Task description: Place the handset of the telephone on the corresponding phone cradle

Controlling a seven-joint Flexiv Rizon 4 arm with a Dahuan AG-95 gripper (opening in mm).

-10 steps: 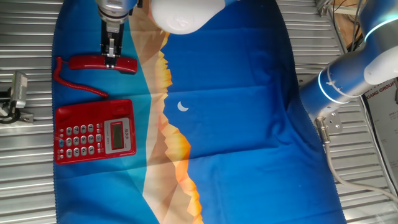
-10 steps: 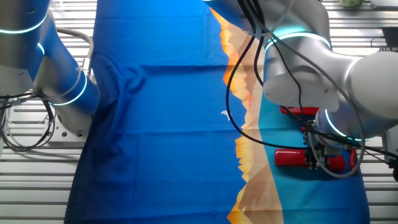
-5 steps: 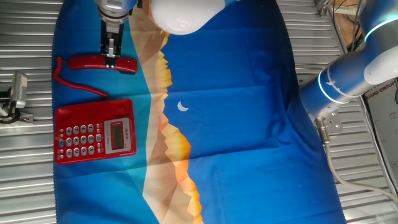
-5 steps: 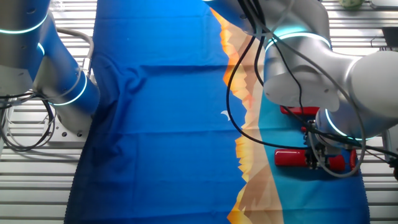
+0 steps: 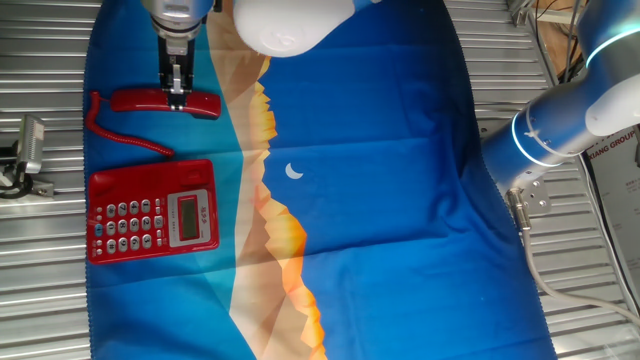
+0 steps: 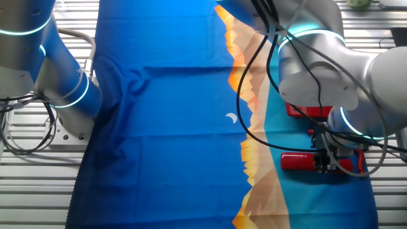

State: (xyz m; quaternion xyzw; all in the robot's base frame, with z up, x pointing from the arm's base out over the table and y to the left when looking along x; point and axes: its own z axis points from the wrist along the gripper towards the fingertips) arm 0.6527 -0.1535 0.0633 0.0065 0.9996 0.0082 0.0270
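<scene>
The two-finger gripper is clamped around the middle of the long glossy red plastic handset, which lies at twelve o'clock from the squarish red keypad base.

Gripper clamped on the handset

The phone base sits at 6 o'clock, apart from it.

The arm has shifted slightly sideways.
</scene>
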